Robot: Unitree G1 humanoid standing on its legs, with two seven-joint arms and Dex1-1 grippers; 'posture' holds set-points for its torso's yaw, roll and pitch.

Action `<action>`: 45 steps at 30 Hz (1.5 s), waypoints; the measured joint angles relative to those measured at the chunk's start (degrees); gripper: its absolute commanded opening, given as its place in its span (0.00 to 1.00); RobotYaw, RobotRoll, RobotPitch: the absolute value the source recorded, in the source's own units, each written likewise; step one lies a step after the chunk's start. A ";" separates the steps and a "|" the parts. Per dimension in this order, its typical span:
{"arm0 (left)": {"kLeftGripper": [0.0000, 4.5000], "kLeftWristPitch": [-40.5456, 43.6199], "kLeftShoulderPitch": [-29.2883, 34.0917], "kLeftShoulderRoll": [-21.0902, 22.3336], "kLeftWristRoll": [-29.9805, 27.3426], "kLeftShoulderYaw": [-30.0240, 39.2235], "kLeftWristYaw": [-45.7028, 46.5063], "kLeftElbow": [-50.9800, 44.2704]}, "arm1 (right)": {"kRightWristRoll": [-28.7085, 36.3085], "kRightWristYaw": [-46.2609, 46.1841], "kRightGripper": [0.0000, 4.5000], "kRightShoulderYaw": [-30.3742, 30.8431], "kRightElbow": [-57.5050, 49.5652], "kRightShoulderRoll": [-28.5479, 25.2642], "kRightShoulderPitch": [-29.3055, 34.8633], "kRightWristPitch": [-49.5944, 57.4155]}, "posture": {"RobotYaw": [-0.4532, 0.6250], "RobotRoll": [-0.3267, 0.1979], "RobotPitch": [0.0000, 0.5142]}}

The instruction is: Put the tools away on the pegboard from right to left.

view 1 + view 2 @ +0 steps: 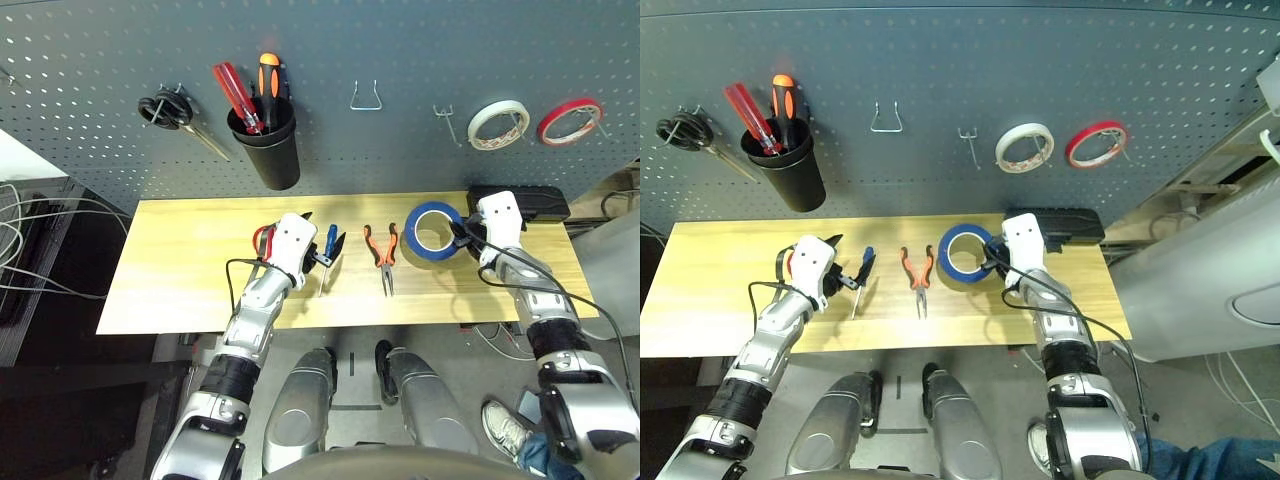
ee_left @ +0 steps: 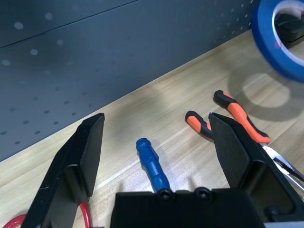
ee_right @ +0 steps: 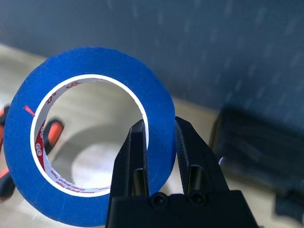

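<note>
My right gripper [image 3: 159,130] is shut on the rim of the blue tape roll [image 3: 95,61], holding it upright just above the right part of the table [image 1: 180,260], in front of the pegboard [image 1: 400,60]. The orange-and-black pliers [image 1: 381,245] lie flat at mid-table, left of the roll [image 1: 420,212]. My left gripper [image 1: 325,240] hovers open over the small blue-handled screwdriver [image 2: 152,164]. The red-handled scissors [image 1: 262,238] lie partly hidden under my left hand.
On the pegboard hang black-handled scissors [image 1: 170,110], a black cup [image 1: 270,145] holding two screwdrivers, an empty wire hook [image 1: 367,97], a small hook [image 1: 445,120], a white tape roll [image 1: 498,124] and a red one [image 1: 570,120]. A black box [image 1: 530,203] sits behind my right hand.
</note>
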 measured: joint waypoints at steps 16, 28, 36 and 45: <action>1.00 -1.93 -0.45 0.18 -0.34 0.04 -0.20 -0.22 | -5.53 2.09 0.16 3.91 -2.55 -3.16 0.70 -26.92 | 0.51 0.62 0.46; 1.00 -2.64 -0.68 0.21 -0.31 0.04 0.37 -0.23 | -7.37 -3.41 0.16 2.71 -10.63 -5.35 5.08 -35.20 | 0.50 0.62 0.48; 1.00 -2.87 -1.02 0.30 -0.34 0.07 0.25 -0.06 | -5.63 -5.12 0.16 -0.91 -24.83 -6.34 8.83 -28.87 | 0.47 0.62 0.48; 1.00 -3.20 -2.47 0.12 -0.33 -0.18 -0.04 1.55 | -5.40 -8.11 0.16 -1.86 -26.56 -6.00 7.29 -22.84 | 0.47 0.62 0.47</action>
